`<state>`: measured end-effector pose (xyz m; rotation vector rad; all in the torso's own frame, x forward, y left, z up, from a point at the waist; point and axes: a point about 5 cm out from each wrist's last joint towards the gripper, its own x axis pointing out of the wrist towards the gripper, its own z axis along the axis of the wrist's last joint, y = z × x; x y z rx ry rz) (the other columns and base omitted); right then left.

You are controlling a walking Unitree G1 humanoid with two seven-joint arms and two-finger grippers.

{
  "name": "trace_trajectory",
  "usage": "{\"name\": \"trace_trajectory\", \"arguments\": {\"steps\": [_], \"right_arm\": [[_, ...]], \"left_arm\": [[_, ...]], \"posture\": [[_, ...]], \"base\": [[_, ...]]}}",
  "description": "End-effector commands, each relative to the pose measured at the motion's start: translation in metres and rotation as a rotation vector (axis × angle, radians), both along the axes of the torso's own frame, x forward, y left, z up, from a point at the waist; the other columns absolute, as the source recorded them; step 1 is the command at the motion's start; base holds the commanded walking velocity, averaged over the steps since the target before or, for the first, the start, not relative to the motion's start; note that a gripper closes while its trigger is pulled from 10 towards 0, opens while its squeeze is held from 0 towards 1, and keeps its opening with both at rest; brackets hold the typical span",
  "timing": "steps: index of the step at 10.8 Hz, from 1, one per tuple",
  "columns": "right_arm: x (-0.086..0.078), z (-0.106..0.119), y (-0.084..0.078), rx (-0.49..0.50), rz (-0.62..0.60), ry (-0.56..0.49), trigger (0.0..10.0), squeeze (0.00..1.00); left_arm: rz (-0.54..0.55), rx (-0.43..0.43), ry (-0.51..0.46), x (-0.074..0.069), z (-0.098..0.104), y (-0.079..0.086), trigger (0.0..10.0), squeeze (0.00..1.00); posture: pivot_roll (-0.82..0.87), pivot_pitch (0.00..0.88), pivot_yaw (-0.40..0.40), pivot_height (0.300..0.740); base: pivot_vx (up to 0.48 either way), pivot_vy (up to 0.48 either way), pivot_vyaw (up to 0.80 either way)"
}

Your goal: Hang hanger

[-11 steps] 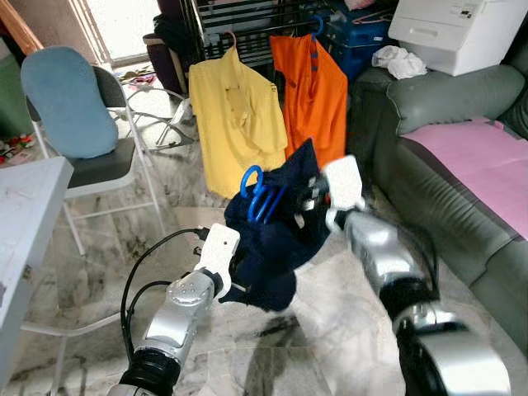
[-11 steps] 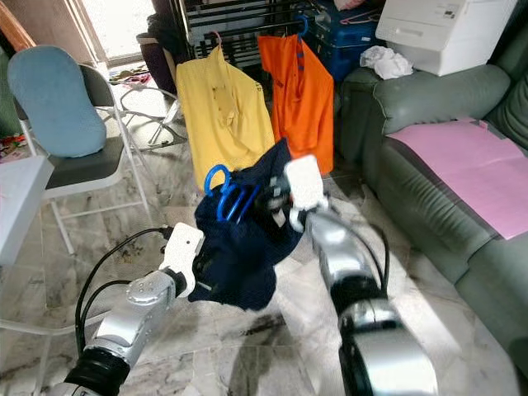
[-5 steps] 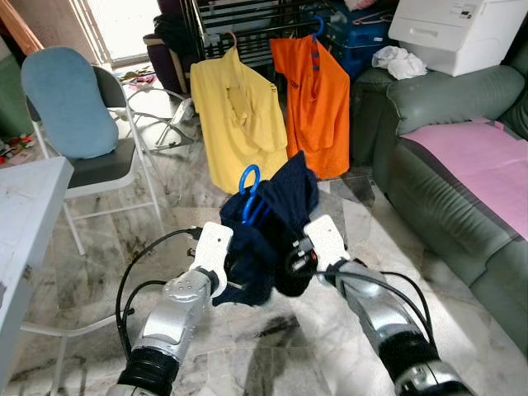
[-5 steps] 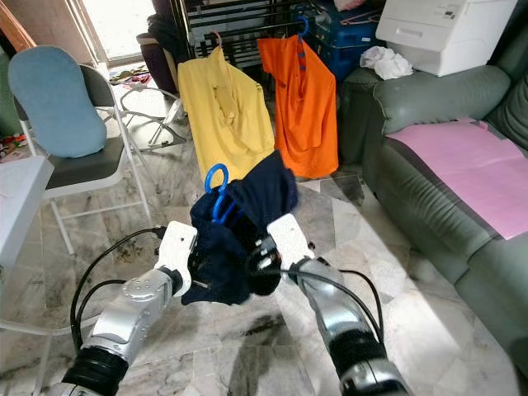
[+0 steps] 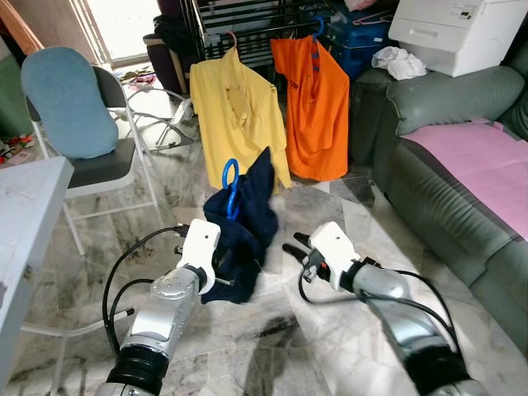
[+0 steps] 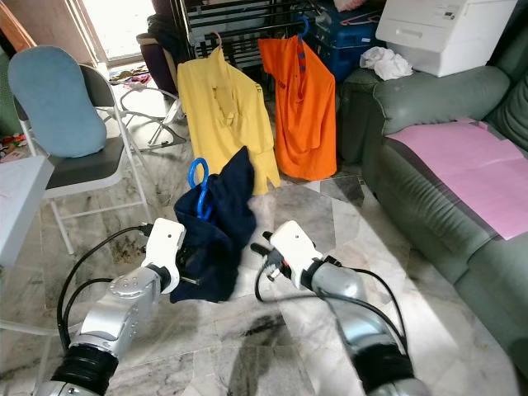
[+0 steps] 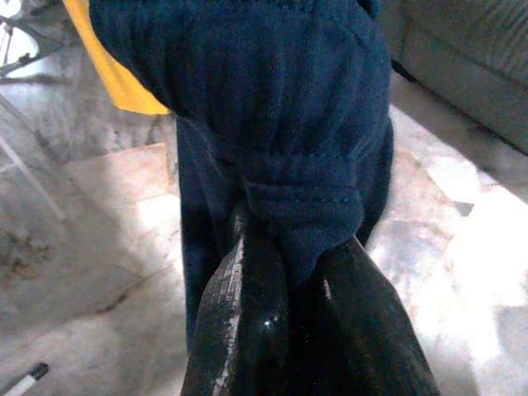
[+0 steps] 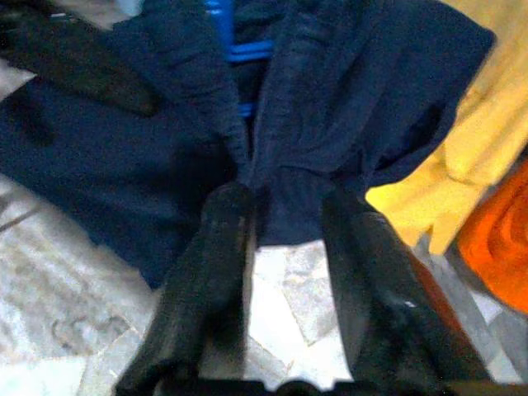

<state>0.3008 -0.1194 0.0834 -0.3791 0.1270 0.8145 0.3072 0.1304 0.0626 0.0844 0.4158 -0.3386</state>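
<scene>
A navy garment on a blue hanger hangs low over the floor, bunched up, with the hanger's hook sticking out above it. My left gripper is shut on a fold of that navy cloth, its fingers half buried in it. To the right, my right gripper stands open near the floor, pointing at the garment with only floor between its fingers. The navy cloth lies just past its tips. The black clothes rack stands behind.
A yellow shirt and an orange shirt hang on the rack. A grey-green sofa with a pink sheet runs along the right. A folding chair with a blue cushion and a white table stand left.
My right gripper has let go of the navy garment and dropped back to the right, low over the floor. The garment now hangs from my left gripper alone, further left.
</scene>
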Motion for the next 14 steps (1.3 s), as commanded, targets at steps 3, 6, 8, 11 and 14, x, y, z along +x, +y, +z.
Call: {"name": "trace_trajectory", "arguments": {"steps": [3,6,8,11,14], "right_arm": [[-0.015,0.024,-0.012,-0.089,0.245,-0.036,10.0,1.00],[0.005,0.057,-0.059,-0.287,0.210,-0.124,10.0,1.00],[0.009,0.067,-0.072,-0.338,0.216,-0.131,10.0,0.67],[0.010,0.072,-0.075,-0.306,0.290,-0.062,10.0,0.73],[0.007,0.065,-0.077,-0.288,0.360,0.045,10.0,1.00]], "left_arm": [[-0.099,0.094,-0.097,0.007,0.016,0.012,0.0,0.00],[-0.463,0.244,-0.136,-0.009,0.020,0.022,0.0,0.00],[-0.659,0.358,-0.150,-0.020,0.017,0.028,0.0,0.00],[-0.807,0.434,-0.206,-0.029,0.014,0.027,0.0,0.00],[-0.849,0.422,-0.266,-0.027,0.019,0.022,0.0,0.00]], "posture": [[-0.13,0.000,0.091,0.740],[-0.14,0.000,0.095,0.740],[-0.14,0.000,0.096,0.740],[-0.14,0.000,0.091,0.740],[-0.14,0.000,0.088,0.740]], "base": [[0.000,0.000,0.00],[0.000,0.000,0.00],[0.000,0.000,0.00],[0.000,0.000,0.00],[0.000,0.000,0.00]]}}
